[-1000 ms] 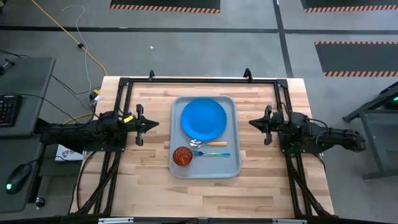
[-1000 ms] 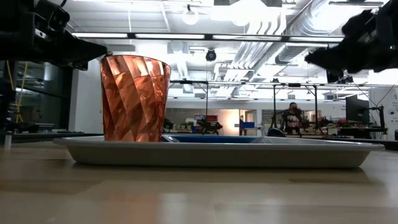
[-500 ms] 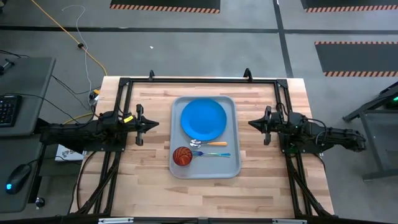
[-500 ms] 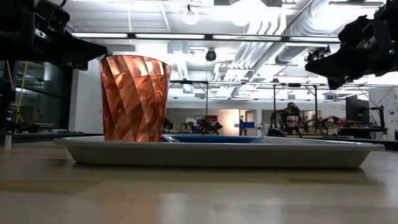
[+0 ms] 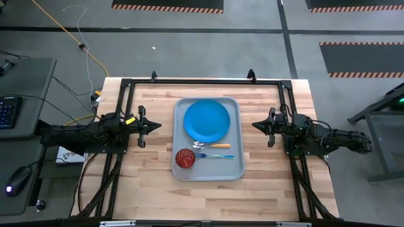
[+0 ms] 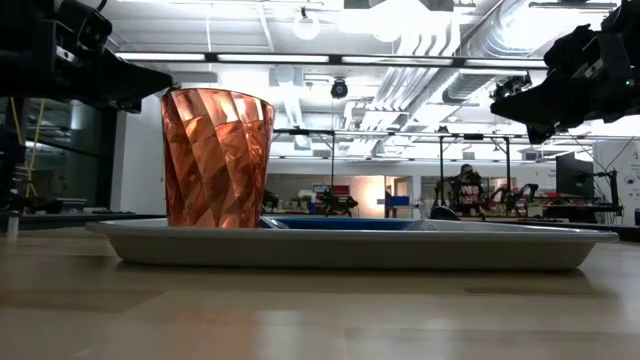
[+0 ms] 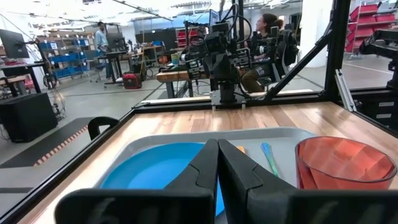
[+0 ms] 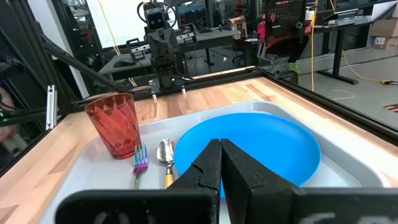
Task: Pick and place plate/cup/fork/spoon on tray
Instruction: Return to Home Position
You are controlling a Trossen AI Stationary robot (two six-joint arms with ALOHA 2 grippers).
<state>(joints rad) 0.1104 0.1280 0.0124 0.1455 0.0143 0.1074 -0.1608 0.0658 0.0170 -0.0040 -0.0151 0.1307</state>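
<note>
The pale grey-blue tray (image 5: 235, 167) lies in the middle of the table. The blue plate (image 5: 206, 121) lies flat on its far half. The red cup (image 5: 184, 158) stands upright on its near left corner. The spoon (image 5: 211, 145) and the fork (image 5: 214, 156) lie side by side to the cup's right. My left gripper (image 5: 158, 125) is shut and empty, above the table left of the tray. My right gripper (image 5: 255, 125) is shut and empty, right of the tray. The wrist views show the plate (image 7: 155, 171) (image 8: 249, 146), the cup (image 7: 345, 163) (image 8: 115, 124), fork (image 8: 139, 163) and spoon (image 8: 165, 155).
A black frame (image 5: 202, 82) runs along the table's far edge and both sides. Bare wood lies around the tray. People and workbenches show in the room beyond the table (image 6: 465, 190).
My right gripper has come down a little in the low view and now holds still. Nothing on the tray has moved.
</note>
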